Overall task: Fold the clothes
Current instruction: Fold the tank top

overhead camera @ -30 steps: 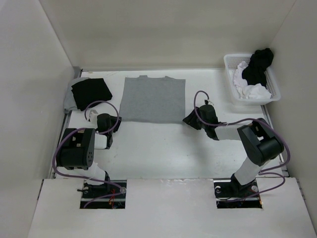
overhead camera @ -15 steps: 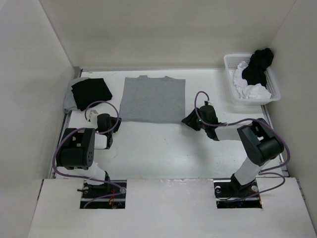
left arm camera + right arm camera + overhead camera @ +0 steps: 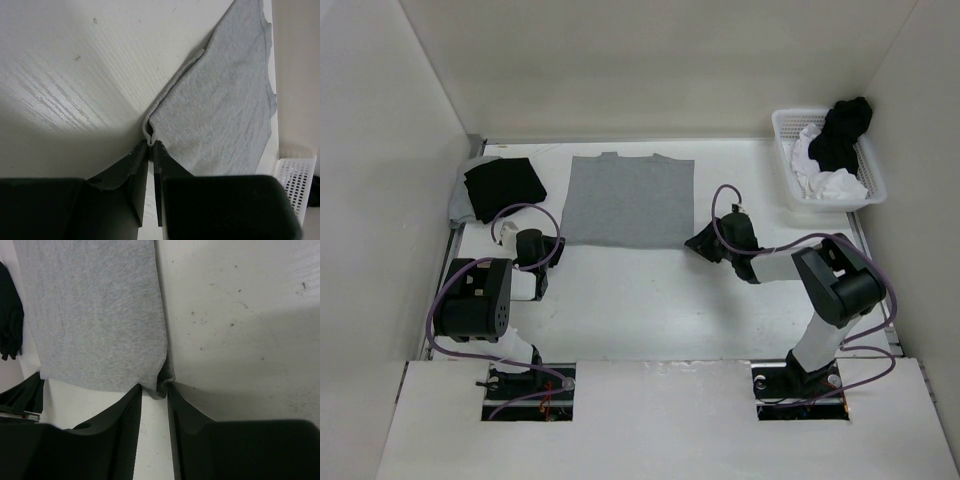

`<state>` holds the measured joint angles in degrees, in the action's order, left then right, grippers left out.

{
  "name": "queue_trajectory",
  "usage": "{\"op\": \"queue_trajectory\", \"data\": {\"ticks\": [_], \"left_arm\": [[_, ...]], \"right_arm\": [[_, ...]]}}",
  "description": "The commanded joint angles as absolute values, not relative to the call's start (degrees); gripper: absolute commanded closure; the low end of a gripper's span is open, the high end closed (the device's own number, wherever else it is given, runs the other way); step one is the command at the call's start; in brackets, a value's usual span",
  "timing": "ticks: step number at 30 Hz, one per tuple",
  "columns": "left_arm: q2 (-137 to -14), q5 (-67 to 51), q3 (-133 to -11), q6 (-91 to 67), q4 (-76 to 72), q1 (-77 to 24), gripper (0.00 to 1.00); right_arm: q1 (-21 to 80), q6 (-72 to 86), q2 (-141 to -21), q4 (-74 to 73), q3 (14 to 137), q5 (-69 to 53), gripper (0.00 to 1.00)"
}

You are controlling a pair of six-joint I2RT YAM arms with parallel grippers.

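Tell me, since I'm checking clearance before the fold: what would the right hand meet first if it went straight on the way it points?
The grey T-shirt. Its near corner already lies between the fingers of the right hand, so it would most likely press into that fabric at once.

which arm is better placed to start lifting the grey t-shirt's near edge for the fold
Left. The left gripper is shut on a near corner of the grey T-shirt, with fabric pinched between its fingertips. The right gripper only straddles the other near corner, jaws apart, not yet closed.
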<state>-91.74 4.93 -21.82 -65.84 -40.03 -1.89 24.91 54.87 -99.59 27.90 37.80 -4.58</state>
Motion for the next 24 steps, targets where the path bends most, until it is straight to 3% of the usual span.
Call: {"op": "queue_trajectory", "data": {"ticks": [1,3,10,14,17,24], "left_arm": [[-91.8,5.0,-21.7,-66.2,-42.2,-1.8,0.92],[-91.7,5.1,-21.7,-66.2,-42.3,-1.9,0.92],[-90.7,5.1,-21.4,-66.2,-42.4,-1.9,0.94],[-84.9,4.1,-20.2,-66.8,-41.6,-2.7,0.98],[-70.6,3.5,-18.9,-67.2,-35.7,-3.7,0.99],[-28.0,10.2,-30.6,-57.8,0.0,-8.3,0.99]], "right_arm": [[25.5,54.6,-101.0,28.5,39.2,-0.4,0.67],[25.5,54.7,-101.2,28.7,39.3,-0.2,0.69],[25.6,54.3,-100.5,29.1,38.5,2.2,0.96],[28.2,51.5,-92.6,29.5,35.4,4.4,1.00],[31.1,47.4,-78.7,23.5,32.4,6.9,1.00],[42.3,38.2,-41.1,-8.8,37.3,19.8,1.00]]}}
